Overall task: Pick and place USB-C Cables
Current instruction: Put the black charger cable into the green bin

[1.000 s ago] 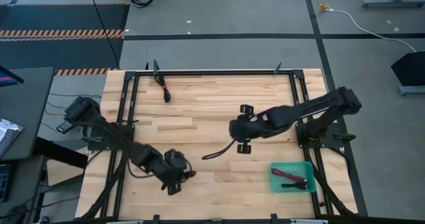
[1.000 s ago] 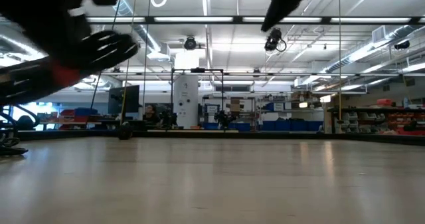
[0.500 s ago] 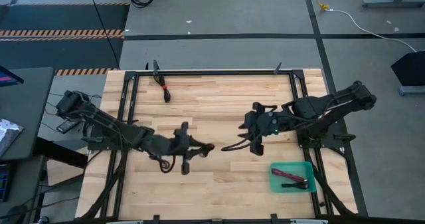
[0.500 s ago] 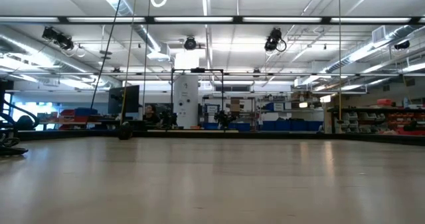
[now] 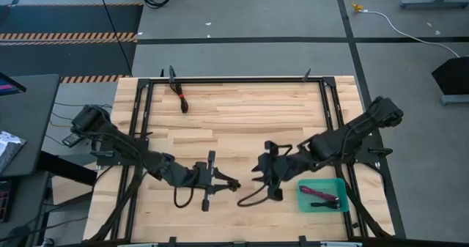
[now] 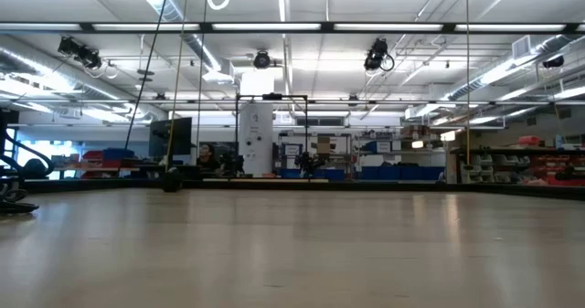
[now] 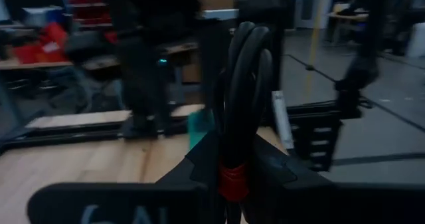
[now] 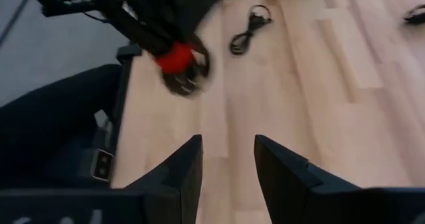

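Cables sit in several spots on the wooden table (image 5: 234,130). The left gripper (image 5: 229,182), high over the near middle of the table, is clamped on a black coiled USB-C cable with a red tie (image 7: 240,117); in the left wrist view the bundle stands upright between the fingers. Facing it just to the right is the right gripper (image 5: 258,175), its fingers (image 8: 179,167) standing apart with nothing between them, while a thin black cord (image 5: 253,196) hangs in a loop from that arm. Two more cables, one maroon (image 5: 316,193) and one black with a red tie (image 5: 327,202), lie in the teal tray (image 5: 305,203) at the near right corner. Another black cable with a red tie (image 5: 182,100) rests near the far left edge, well apart from both arms. The right wrist view shows a further small black cable (image 8: 247,32) lying on the boards.
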